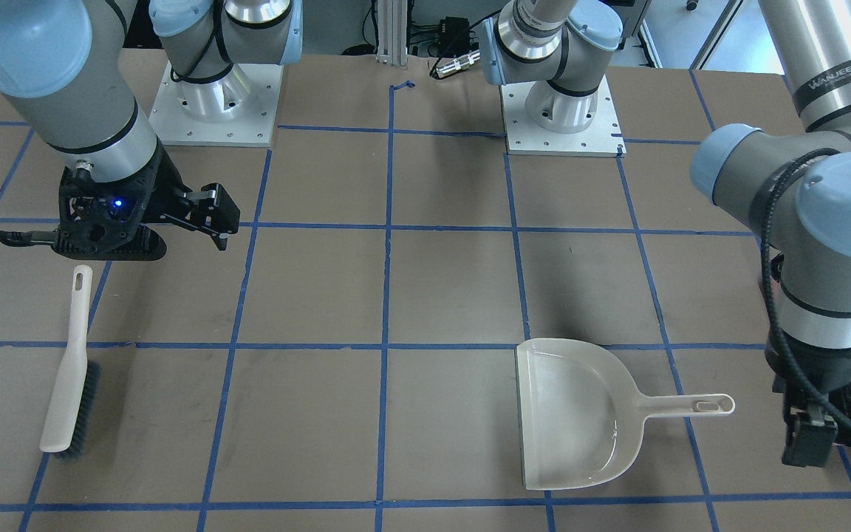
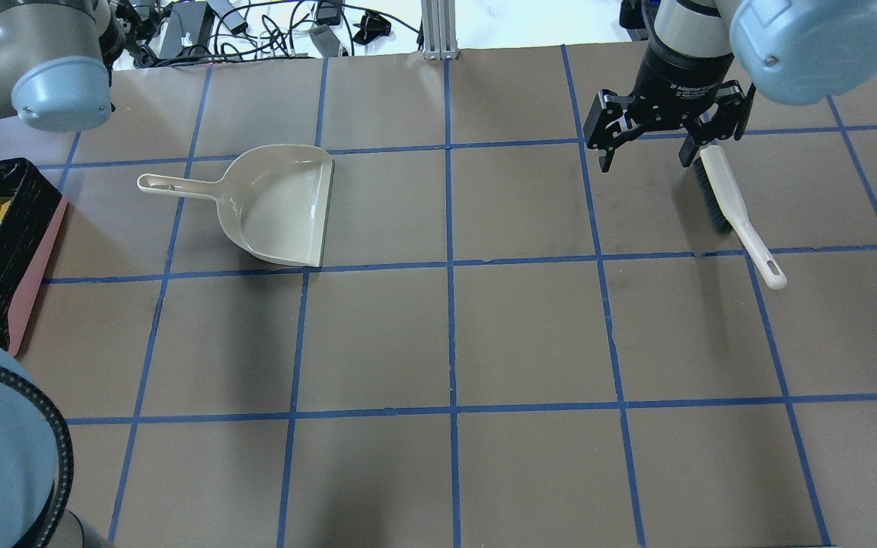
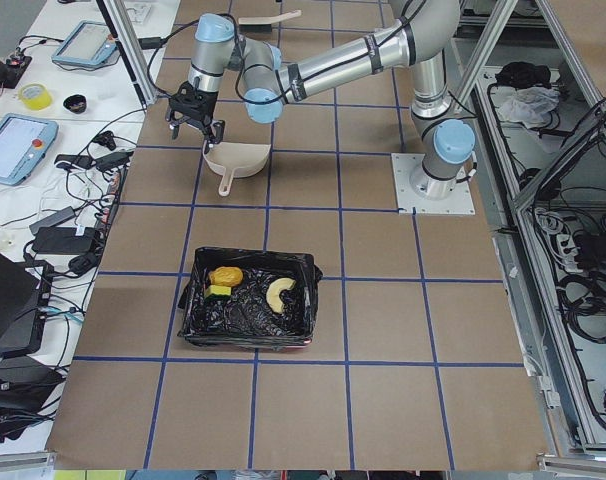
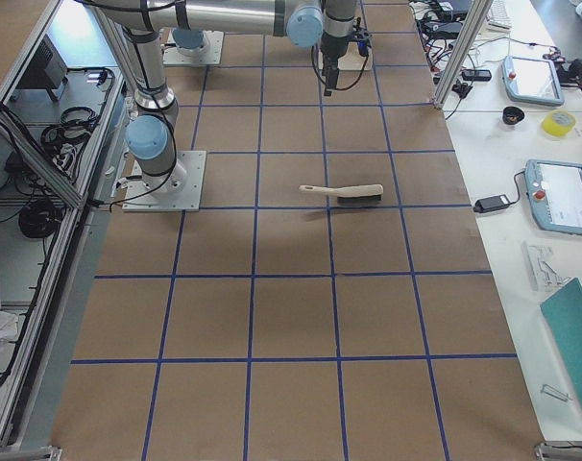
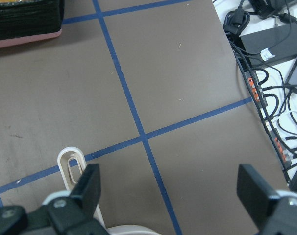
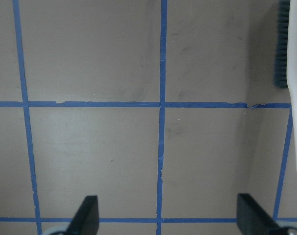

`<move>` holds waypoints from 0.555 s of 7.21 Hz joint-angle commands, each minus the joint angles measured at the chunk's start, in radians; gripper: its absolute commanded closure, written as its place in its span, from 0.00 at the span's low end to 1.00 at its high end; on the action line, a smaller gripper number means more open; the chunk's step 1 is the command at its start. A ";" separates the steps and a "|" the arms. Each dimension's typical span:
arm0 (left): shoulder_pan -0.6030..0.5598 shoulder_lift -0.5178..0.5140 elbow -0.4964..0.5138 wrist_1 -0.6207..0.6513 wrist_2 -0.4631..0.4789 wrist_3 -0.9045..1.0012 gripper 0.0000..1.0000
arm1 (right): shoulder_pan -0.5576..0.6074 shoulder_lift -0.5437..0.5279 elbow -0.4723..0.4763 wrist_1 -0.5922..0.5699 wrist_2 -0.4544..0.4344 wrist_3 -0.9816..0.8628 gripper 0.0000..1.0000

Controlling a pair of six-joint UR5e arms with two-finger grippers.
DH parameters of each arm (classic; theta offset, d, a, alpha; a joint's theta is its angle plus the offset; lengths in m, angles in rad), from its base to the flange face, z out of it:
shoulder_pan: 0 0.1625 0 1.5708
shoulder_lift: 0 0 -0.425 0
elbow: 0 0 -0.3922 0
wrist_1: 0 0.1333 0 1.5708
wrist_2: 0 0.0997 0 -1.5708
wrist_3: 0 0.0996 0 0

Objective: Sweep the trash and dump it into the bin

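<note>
The trash lies inside the bin (image 3: 198, 315), pink and lined with a black bag: a golden-brown lump (image 3: 226, 275), a yellow wedge (image 3: 219, 292) and a pale crescent (image 3: 280, 292). The bin also shows at the overhead view's left edge (image 2: 31, 266). The beige dustpan (image 2: 279, 205) lies empty on the table. My left gripper (image 5: 170, 191) is open and empty above the dustpan handle's end (image 5: 70, 166). My right gripper (image 2: 667, 144) is open and empty, raised beside the handle end of the white brush (image 2: 735, 213), which lies flat on the table.
The brown table has a blue tape grid. Both arm bases (image 1: 215, 111) stand at the robot's side. Cables and power bricks (image 5: 271, 44) lie off the far table edge. The bin sits at the table's end on the robot's left.
</note>
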 commanded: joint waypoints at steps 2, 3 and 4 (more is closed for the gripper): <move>-0.058 0.064 -0.017 -0.026 0.002 0.397 0.01 | 0.000 -0.006 -0.026 -0.008 0.001 0.001 0.00; -0.081 0.084 -0.016 -0.030 -0.001 0.460 0.00 | 0.000 -0.005 -0.026 -0.008 0.001 0.004 0.00; -0.093 0.117 -0.008 -0.114 -0.009 0.568 0.00 | 0.000 -0.011 -0.015 -0.023 -0.001 0.022 0.00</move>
